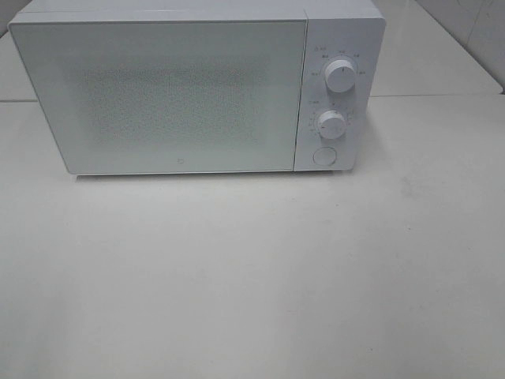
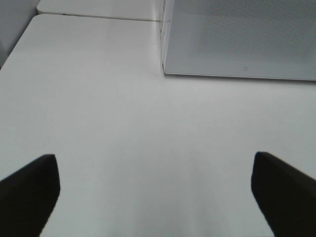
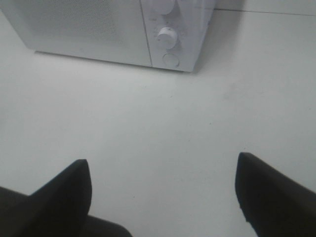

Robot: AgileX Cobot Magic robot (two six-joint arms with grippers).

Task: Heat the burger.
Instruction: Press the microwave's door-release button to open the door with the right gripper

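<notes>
Two pincers, the left pincer (image 2: 154,157) and the right pincer (image 3: 162,159), hang wide apart over the white bench (image 1: 252,284), holding nothing. Farther off at 12 o'clock sits the microwave (image 1: 158,95), door shut; the burger is not in sight, maybe inside. I think the right pincer should reach the lower knob (image 1: 333,124) on its 3 o'clock side, straight on, and turn gently.

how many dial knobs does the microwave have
2. Both are on the microwave, right of its closed door: the upper knob and the lower knob directly below it. The round button beneath them is no dial.
</notes>
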